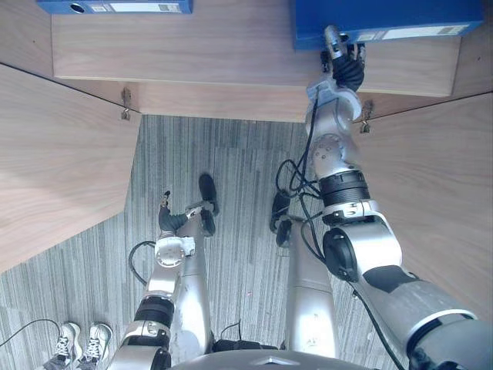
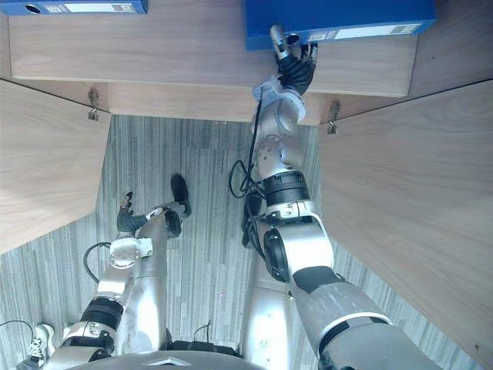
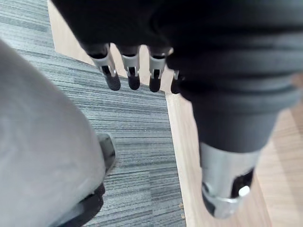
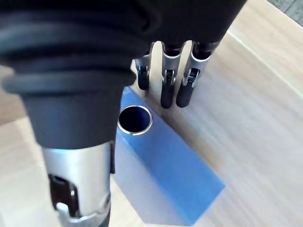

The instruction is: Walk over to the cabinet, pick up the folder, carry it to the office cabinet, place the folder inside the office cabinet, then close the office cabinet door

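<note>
Folder [image 1: 385,17] on shelf [image 1: 231,46], second folder [image 1: 115,6] apart

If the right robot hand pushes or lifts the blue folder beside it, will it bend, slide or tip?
The blue folder looks rigid and box-shaped, so probably stiff, not floppy. Its smooth cover on the smooth wooden shelf may let it slide under a push. The metal-rimmed hole in its spine could give the right robot hand a hold.
</note>
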You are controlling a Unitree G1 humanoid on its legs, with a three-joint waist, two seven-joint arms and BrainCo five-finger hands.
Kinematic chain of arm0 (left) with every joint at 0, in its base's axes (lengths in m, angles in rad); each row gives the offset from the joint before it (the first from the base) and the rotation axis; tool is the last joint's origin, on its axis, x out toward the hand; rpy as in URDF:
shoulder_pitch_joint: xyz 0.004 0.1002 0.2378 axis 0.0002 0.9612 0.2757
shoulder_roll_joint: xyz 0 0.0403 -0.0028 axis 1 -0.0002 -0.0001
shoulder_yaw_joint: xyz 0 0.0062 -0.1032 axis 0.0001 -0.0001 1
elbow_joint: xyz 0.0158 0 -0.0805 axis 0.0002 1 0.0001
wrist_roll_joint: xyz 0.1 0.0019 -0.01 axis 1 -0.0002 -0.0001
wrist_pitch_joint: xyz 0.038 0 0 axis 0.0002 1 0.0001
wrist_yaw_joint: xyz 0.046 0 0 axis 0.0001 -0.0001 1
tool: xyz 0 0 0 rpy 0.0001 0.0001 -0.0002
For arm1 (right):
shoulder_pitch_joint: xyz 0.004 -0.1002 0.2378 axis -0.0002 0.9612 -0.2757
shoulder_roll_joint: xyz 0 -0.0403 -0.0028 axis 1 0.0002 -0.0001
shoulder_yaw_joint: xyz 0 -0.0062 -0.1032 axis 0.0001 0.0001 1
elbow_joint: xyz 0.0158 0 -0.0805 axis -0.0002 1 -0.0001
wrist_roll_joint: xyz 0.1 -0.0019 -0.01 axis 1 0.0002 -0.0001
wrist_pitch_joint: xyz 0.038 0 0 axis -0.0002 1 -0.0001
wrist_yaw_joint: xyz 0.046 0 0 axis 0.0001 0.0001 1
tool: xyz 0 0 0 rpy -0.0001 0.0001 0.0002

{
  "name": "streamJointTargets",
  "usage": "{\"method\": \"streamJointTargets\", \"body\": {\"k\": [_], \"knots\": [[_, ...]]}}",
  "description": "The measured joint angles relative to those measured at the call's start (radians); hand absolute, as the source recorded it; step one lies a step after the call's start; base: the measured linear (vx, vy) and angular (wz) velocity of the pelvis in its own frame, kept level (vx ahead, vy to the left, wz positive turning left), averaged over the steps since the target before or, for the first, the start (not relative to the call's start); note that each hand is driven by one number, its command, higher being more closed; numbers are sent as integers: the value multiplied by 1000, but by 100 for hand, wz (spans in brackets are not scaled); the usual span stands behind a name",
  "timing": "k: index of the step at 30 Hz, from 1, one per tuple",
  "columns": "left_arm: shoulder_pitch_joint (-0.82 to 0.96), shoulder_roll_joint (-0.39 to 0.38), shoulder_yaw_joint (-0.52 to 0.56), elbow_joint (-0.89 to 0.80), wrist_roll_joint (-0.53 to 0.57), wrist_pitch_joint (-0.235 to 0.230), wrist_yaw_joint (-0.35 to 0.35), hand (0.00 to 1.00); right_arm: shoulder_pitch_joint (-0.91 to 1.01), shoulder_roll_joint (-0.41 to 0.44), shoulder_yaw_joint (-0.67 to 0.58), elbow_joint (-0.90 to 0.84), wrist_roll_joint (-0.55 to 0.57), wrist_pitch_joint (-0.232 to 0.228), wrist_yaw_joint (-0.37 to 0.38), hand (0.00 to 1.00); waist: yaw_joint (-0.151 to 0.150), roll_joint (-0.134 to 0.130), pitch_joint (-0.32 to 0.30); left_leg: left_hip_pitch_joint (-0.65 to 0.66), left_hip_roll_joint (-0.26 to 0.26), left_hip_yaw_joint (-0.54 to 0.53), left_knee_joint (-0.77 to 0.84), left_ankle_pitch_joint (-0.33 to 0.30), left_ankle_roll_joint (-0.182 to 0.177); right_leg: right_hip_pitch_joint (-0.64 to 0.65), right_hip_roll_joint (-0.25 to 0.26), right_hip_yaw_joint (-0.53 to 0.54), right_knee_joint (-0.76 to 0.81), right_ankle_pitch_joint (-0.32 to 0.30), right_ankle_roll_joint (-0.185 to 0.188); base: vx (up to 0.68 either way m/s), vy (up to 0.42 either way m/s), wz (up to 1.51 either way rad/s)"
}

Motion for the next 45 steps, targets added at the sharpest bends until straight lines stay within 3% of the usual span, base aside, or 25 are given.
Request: {"method": "streamJointTargets", "body": {"k": [5,9,15,20,21,27,28,35,39,45], "knots": [[1,7,3,4,0,1,-2,0,28,-65,53,0,-194,76,45,0,-11,0,0,34,0,12,-34,10,7,40,6,2,-58,28,7,-5,-9,-5],[1,11,25,35,0,2,-10,0,49,-116,52,3,-269,112,86,0,-18,0,0,51,0,16,-54,14,11,66,8,0,-97,46,12,2,0,-2],[2,38,51,60,0,8,-53,0,84,-207,95,5,-427,172,201,0,-34,-2,-1,87,-2,16,-76,19,12,109,9,-9,-130,57,15,0,0,0],[18,45,51,70,0,10,-76,0,234,-255,143,-147,-563,172,246,0,-31,-6,-31,96,-2,18,-86,22,10,118,9,-15,-142,59,14,22,-27,1],[20,47,51,67,1,10,-82,0,299,-265,142,-235,-614,166,246,0,-32,-6,-32,97,-2,19,-84,22,10,118,9,-14,-142,59,14,39,-27,-1],[34,48,49,23,15,9,-90,0,418,-266,137,-357,-719,146,236,0,-31,-6,-32,107,-3,25,-83,15,11,116,3,-12,-120,43,8,-8,-24,-1],[48,50,49,8,27,9,-90,0,436,-263,137,-386,-739,139,233,100,-27,-6,-32,113,-3,32,-85,11,7,115,-5,-18,-115,35,10,-18,-64,-7],[77,50,40,-10,43,9,-89,0,476,-227,123,-446,-862,123,140,100,-25,-8,-33,112,-10,41,-87,11,8,107,-24,-26,-105,37,14,12,-34,0],[77,51,41,-14,50,-2,-85,0,465,-214,135,-446,-935,121,114,100,-10,-10,-33,96,-13,40,-72,7,10,90,-30,-24,-88,30,17,43,-39,3],[75,68,39,-61,49,-10,-79,0,341,-240,180,-399,-975,117,97,100,-13,-15,-32,2,-12,19,-10,-1,16,6,-39,-28,-20,15,15,29,-36,5]]}}
